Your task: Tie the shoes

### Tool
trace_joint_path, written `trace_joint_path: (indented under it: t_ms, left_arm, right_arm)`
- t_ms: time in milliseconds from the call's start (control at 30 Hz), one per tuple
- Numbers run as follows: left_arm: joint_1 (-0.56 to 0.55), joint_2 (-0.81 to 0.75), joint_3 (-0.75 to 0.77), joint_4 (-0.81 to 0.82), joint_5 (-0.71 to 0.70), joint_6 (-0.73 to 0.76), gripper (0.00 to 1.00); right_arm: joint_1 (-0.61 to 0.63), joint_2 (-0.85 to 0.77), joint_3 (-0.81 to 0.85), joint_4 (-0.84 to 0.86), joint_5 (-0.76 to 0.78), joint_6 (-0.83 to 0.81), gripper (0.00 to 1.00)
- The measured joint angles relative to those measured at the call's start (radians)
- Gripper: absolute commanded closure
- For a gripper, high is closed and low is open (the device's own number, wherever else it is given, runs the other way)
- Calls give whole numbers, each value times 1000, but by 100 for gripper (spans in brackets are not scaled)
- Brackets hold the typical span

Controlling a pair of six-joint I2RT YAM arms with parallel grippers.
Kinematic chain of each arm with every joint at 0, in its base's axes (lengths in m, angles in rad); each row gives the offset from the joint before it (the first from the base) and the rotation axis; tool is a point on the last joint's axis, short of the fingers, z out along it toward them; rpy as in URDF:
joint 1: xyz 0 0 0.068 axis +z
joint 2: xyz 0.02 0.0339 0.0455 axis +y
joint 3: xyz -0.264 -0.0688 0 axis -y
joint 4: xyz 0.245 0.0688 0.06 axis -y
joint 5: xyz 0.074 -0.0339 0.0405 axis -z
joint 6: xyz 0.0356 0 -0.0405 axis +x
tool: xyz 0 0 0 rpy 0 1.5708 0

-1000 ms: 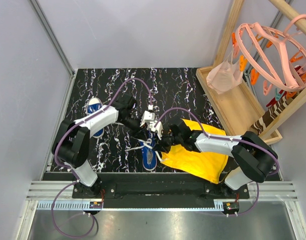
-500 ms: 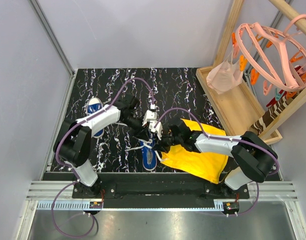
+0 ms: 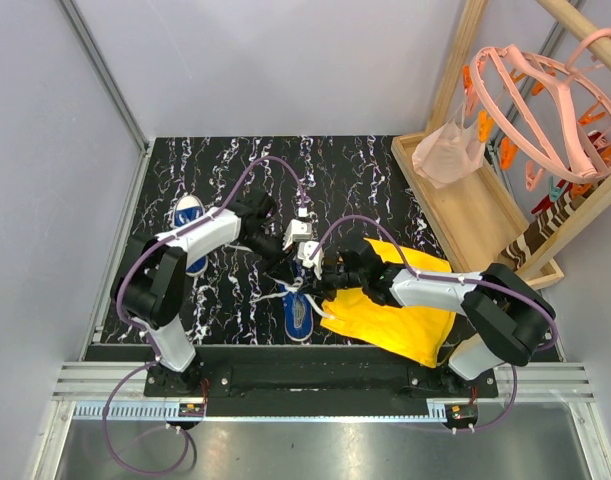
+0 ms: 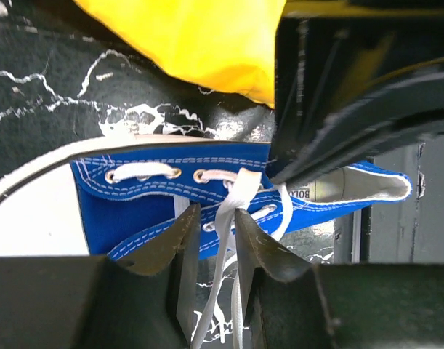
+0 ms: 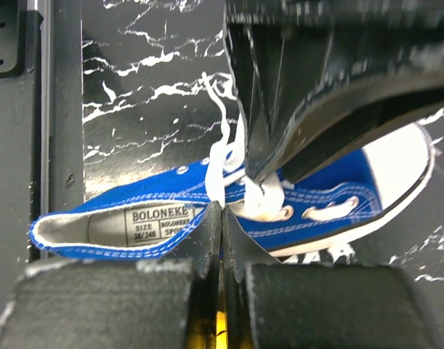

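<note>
One blue shoe (image 3: 297, 316) lies near the table's front middle, its toe pointing away from the arms; it also shows in the left wrist view (image 4: 120, 211) and the right wrist view (image 5: 352, 174). The other shoe (image 3: 188, 213) lies at the left, partly under the left arm. My left gripper (image 3: 290, 270) (image 4: 213, 211) hangs over the eyelets, slightly open, with a white lace (image 4: 232, 196) running through the gap. My right gripper (image 3: 320, 287) (image 5: 222, 207) is shut, pinching a lace (image 5: 220, 156) at the shoe's opening. The two grippers nearly touch.
A yellow cloth (image 3: 395, 315) lies right of the shoe, under the right arm. A wooden tray (image 3: 465, 205) and a pink clip hanger (image 3: 545, 100) stand at the right. Grey walls close off the left and back.
The left gripper has hardly moved. The right gripper has hardly moved.
</note>
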Motion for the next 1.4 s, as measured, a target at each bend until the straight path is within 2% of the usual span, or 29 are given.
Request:
trace_joint_path:
  t_ms: [867, 967, 1000, 1233, 1400]
  left_arm:
    - [4, 26, 35, -18, 35, -49, 67]
    - [4, 34, 35, -17, 35, -53, 69]
    - [4, 36, 35, -18, 35, -53, 72]
    - [4, 40, 35, -18, 51, -57, 82]
    - [4, 39, 35, -18, 88, -66, 83]
  right_arm:
    - [0, -29, -23, 31, -2, -69, 100]
    - [0, -29, -25, 31, -2, -71, 100]
    - [0, -29, -26, 31, -3, -72, 100]
    - [0, -29, -26, 31, -4, -73, 100]
    - [0, -29, -26, 31, -4, -73, 100]
